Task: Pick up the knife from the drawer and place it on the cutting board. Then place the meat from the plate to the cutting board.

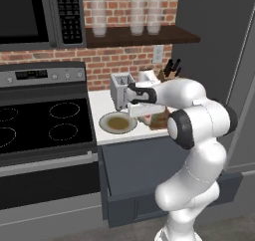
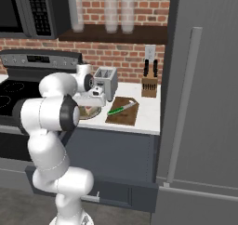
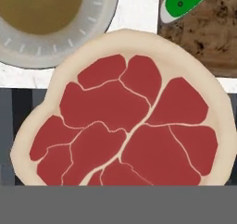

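Meat [image 3: 122,119] held in the tool, plate [image 3: 99,24] at eleven o'clock, knife [image 3: 185,3] on cutting board [image 3: 208,38] at one o'clock.

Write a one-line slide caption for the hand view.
Meat close under the hand camera, lifted off the plate, with the green-handled knife already lying on the cutting board.

**Surfaces and finishes**

The meat [image 3: 122,121] looks smooth and matt, red flesh veined with pale fat. The cutting board [image 3: 208,31] is mottled brown wood. The knife [image 3: 185,3] has a glossy green plastic-looking handle. The plate [image 3: 99,19] shows a ridged grey rim. The bench [image 2: 146,110] is speckled white. The toaster [image 2: 106,82] looks like brushed metal.
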